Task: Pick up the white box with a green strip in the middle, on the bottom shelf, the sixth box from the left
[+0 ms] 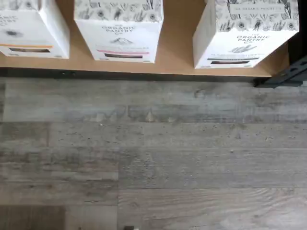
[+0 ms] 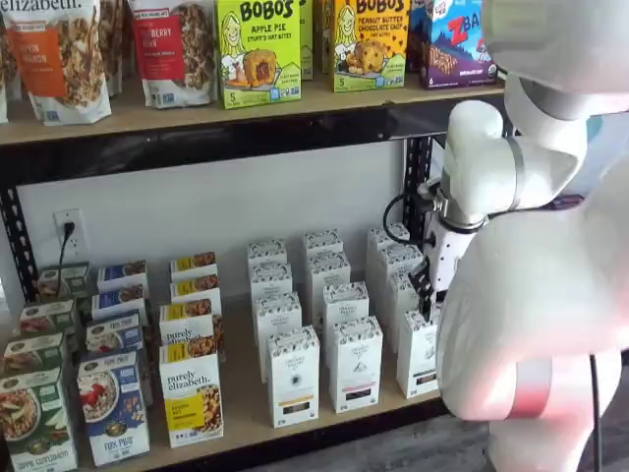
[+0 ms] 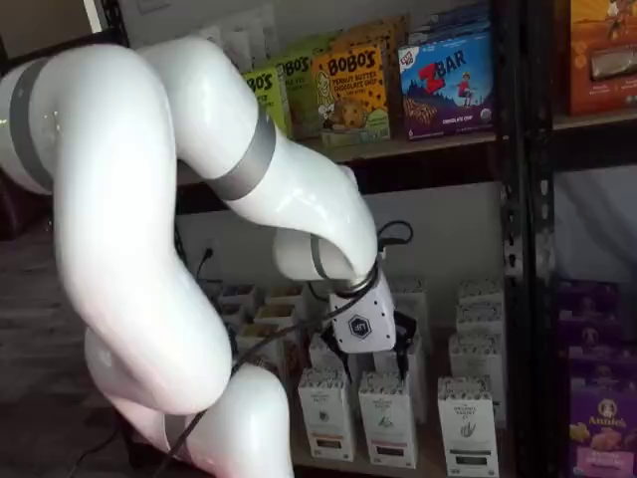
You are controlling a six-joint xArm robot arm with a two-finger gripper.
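Tall narrow white carton [image 2: 417, 354]: upright, long axis vertical, face outward.
Pale wood bottom shelf [image 2: 251, 418]: carrying it.
Gripper [image 3: 398, 351]: spread wide, empty.

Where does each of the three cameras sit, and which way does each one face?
Wrist view: on the wrist, looking down at the bottom shelf edge, three Organic Pantry boxes and the wood-look floor; no robot part shows.
Shelf view: in front, facing the shelves; the white arm fills its right side.
Shelf view: in front at an angle; the arm and gripper show, its fingers unclear.
Shared: both shelf views show the Bobo's boxes and the green-striped white box.
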